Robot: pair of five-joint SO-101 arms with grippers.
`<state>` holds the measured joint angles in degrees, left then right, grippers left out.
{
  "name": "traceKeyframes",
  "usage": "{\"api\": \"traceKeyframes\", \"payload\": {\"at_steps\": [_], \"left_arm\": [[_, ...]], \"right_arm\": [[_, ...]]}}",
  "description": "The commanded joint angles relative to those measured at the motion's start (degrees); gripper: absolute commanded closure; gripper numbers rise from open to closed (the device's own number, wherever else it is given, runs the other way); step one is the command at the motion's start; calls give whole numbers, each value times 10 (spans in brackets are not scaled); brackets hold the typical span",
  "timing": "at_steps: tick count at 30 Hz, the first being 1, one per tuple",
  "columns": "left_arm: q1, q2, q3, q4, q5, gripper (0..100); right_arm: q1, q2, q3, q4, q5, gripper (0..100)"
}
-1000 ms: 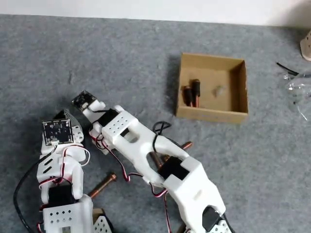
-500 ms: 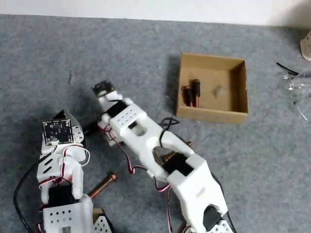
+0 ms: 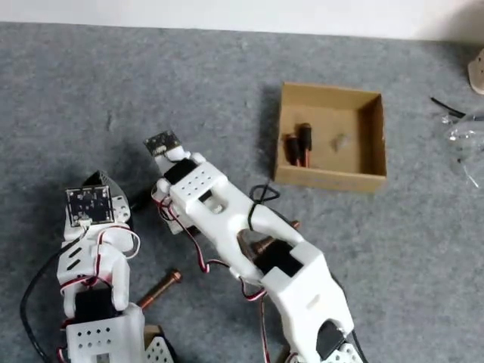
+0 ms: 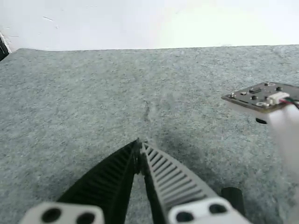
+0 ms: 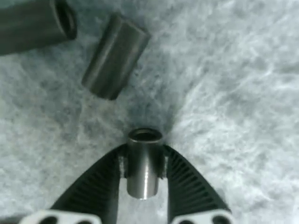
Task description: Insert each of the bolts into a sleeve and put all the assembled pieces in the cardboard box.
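Observation:
My right gripper [image 5: 144, 149] is shut on a dark metal sleeve [image 5: 145, 175], held flat just above the grey mat. Two more sleeves lie close by, one [image 5: 116, 57] loose on the mat, another [image 5: 32, 23] at the view's edge. The left gripper [image 4: 140, 145] is shut with nothing in it, raised over bare mat beside the right arm's camera board [image 4: 261, 98]. A copper bolt [image 3: 159, 287] lies between the two arms. Another bolt [image 3: 291, 224] peeks out under the right arm [image 3: 227, 219]. The cardboard box [image 3: 330, 180] holds two assembled pieces [image 3: 297, 147].
A pale small item [image 3: 340, 141] also lies in the box. Clear plastic pieces and a black cable [image 3: 457, 125] sit at the right edge. The grey mat ends at a white wall along the far side.
The right arm's wrist has swung away from the left arm, toward the box side and a little farther back. The left arm has not moved.

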<state>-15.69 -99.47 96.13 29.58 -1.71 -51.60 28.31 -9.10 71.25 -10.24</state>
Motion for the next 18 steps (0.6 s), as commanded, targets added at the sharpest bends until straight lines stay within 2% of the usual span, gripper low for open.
{"api": "traceKeyframes", "payload": {"at_steps": [1,6,14,18], "left_arm": [[10,-7,12,-15,2,989],[11,-7,12,-15,1,989],[11,-5,13,-16,1,989],[11,-4,13,-27,1,989]], "right_arm": [[18,-72,-3,12,-6,994],[61,-97,-4,9,-6,994],[87,-126,-4,11,-3,994],[128,-163,-3,12,-3,994]]}}
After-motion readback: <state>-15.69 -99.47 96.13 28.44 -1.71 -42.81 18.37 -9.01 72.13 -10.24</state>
